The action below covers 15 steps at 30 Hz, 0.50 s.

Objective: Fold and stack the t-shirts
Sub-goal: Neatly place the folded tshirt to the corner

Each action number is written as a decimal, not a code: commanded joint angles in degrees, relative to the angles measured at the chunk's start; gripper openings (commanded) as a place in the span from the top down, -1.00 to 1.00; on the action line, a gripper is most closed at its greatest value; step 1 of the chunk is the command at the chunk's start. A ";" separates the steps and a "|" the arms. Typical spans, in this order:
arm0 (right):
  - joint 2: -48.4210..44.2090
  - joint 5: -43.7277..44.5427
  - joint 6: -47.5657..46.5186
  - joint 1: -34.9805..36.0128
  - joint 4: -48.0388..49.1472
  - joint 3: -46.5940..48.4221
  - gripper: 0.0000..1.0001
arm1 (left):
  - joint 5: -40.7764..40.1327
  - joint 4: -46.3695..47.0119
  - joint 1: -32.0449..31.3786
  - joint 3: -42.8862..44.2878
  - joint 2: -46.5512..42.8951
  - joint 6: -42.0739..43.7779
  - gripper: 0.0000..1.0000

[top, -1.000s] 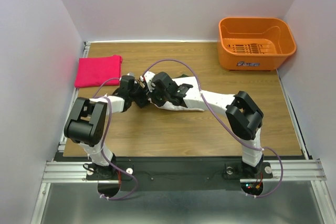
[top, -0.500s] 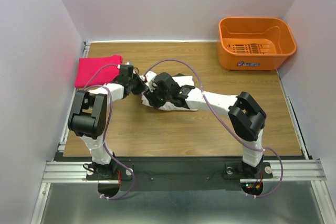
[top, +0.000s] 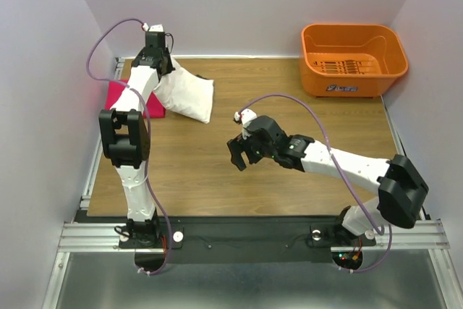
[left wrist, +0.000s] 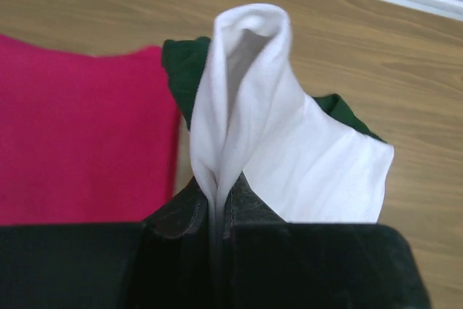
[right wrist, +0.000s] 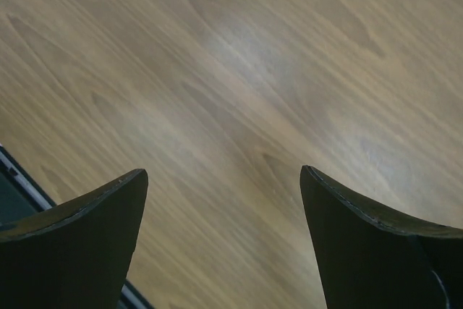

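Left claw [top: 162,65] pinched shut on a bunched fold of the white t-shirt [top: 187,95], raised over the 10 o'clock corner of the table [top: 289,186]. Cloth hangs from the grip toward 4 o'clock, with dark green sleeve showing at its far edge. Pink t-shirt [top: 114,95] lies folded flat on the table below, at 9 o'clock of the white one and partly covered by it. Right claw [top: 239,155] near table centre, jaws spread wide, holding nothing, bare wood beneath. Orange basket [top: 353,52] at 1 o'clock.
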 commanded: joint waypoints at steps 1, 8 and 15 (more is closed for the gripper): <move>-4.46 1.61 4.61 0.66 -3.54 -1.30 -0.84 | -12.44 -9.97 0.35 8.05 2.55 10.47 1.00; -9.56 5.47 7.50 0.58 -9.52 -3.50 -0.86 | -17.20 -12.36 0.80 15.71 5.19 17.41 1.00; -7.02 5.39 9.00 0.66 -13.56 -1.49 -0.87 | -19.22 -12.53 1.06 19.14 4.22 27.26 1.00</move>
